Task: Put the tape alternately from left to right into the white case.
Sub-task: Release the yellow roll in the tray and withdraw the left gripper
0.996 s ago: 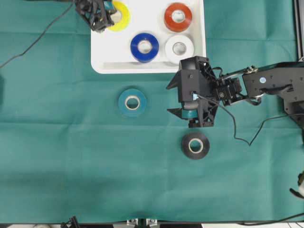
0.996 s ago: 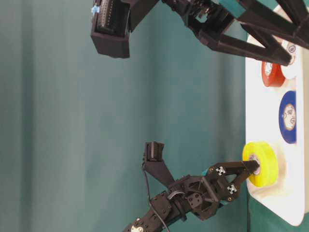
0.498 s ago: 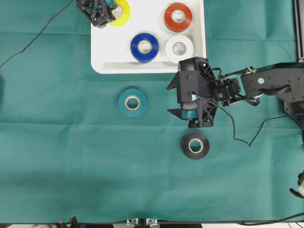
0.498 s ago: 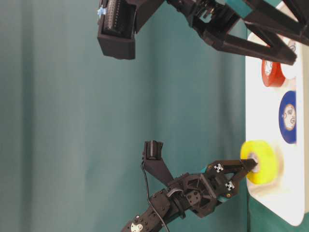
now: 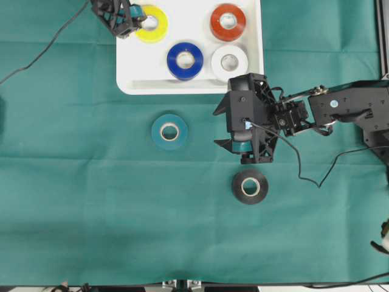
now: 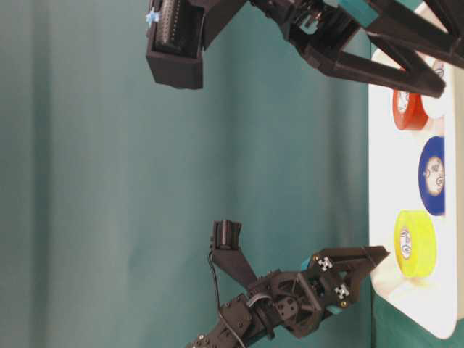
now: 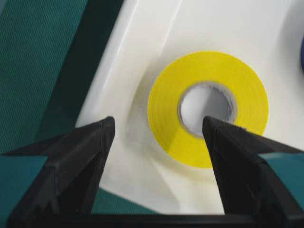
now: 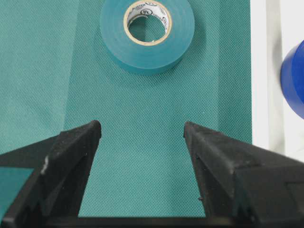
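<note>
The white case holds the yellow roll, the orange-red roll, the blue roll and the white roll, all lying flat. My left gripper is open at the case's left rim. In its wrist view the yellow roll lies free on the case floor beyond the spread gripper. The teal roll and the black roll lie on the green cloth. My right gripper hovers open and empty, pointing at the teal roll.
Green cloth covers the whole table. A black cable runs over it at the upper left, and another loops below the right arm. The case rim and blue roll show at the right wrist view's edge.
My left gripper has opened and let go of the yellow roll, which dropped from tilted on edge to flat in the case. The gripper drew back a little leftward. The right arm barely moved.
</note>
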